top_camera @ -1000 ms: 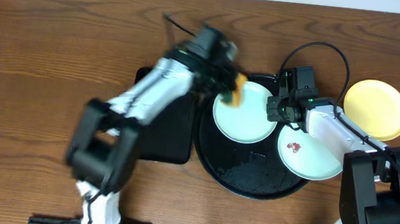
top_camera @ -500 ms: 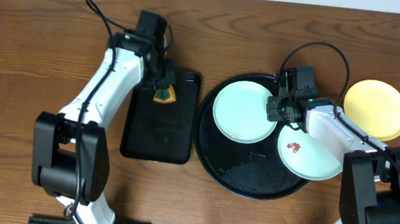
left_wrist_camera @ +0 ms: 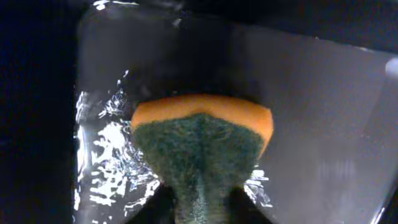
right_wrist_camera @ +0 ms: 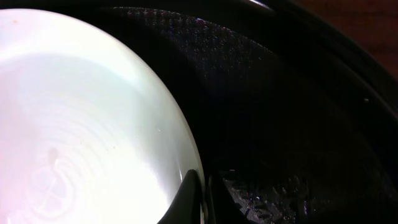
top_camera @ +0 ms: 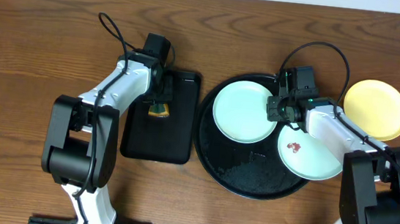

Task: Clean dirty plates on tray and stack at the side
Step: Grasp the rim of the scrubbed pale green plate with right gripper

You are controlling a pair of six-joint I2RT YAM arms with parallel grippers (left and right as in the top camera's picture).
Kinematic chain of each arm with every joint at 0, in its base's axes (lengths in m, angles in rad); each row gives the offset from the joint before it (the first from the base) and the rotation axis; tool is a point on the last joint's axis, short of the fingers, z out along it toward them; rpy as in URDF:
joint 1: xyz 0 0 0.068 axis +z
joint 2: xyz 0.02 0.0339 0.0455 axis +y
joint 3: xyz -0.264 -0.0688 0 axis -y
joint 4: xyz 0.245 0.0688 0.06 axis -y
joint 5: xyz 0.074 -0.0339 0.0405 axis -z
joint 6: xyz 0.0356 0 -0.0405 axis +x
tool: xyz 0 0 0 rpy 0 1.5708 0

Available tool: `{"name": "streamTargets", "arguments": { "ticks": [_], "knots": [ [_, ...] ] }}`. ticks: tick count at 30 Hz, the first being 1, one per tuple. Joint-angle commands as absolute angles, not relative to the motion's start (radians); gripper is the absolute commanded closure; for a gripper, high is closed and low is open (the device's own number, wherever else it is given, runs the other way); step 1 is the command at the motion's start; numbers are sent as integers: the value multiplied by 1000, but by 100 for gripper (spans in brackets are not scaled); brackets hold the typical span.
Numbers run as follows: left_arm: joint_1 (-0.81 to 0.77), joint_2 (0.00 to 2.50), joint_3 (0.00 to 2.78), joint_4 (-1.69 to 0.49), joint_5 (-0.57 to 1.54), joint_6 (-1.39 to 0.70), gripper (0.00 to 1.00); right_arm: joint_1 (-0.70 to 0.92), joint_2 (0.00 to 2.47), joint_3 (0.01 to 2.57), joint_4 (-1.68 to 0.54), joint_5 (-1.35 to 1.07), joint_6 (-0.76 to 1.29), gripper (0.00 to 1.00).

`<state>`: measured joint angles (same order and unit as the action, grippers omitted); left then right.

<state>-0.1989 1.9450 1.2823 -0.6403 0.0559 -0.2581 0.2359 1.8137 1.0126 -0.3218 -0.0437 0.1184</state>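
**Plates: one out, one wiped, one dirty**

I'd call this roughly mid-task. Yellow plate (top_camera: 377,108) sits off the tray (top_camera: 252,177) on the table (top_camera: 38,37), upper right, and looks done. Mint plate (top_camera: 244,111) lies in the tray's upper left with no smears I can see. Right fingers (right_wrist_camera: 186,200) are closed on its right rim, so I judge moving it out comes next. Smeared plate (top_camera: 306,153) rests lower right, overlapping the tray rim, with red marks on it; not cleaned. Left fingers (top_camera: 159,98) are narrow, pinching the sponge (left_wrist_camera: 202,140) down on the wet small tray (top_camera: 157,141), left of centre. Left to do: shift mint, scrub smeared, stack both by yellow.
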Motion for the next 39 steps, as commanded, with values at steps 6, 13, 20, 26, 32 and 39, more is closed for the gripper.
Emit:
{"name": "streamTargets", "arguments": {
  "ticks": [6,13,20,26,32,39],
  "knots": [
    [-197,1942,1273,-646,33,-255,34,241,1828,1013,-318,-20,115,80],
    [-197,1942,1273,-648,33,-256,18,240,1828,1013,-318,-20,115,80],
    [-197,1942,1273,-648,33,-256,18,243,1831,1012,-318,-19,115,82],
    [-197,1942,1273,-648,33,-256,17,245,1833,1012,-318,-19,115,88],
    [-197,1942,1273,-648,33,-256,17,245,1833,1012,-316,-19,115,87],
    [-197,1942,1273,-648,33,-256,17,245,1833,1012,-314,-19,115,99]
  ]
}}
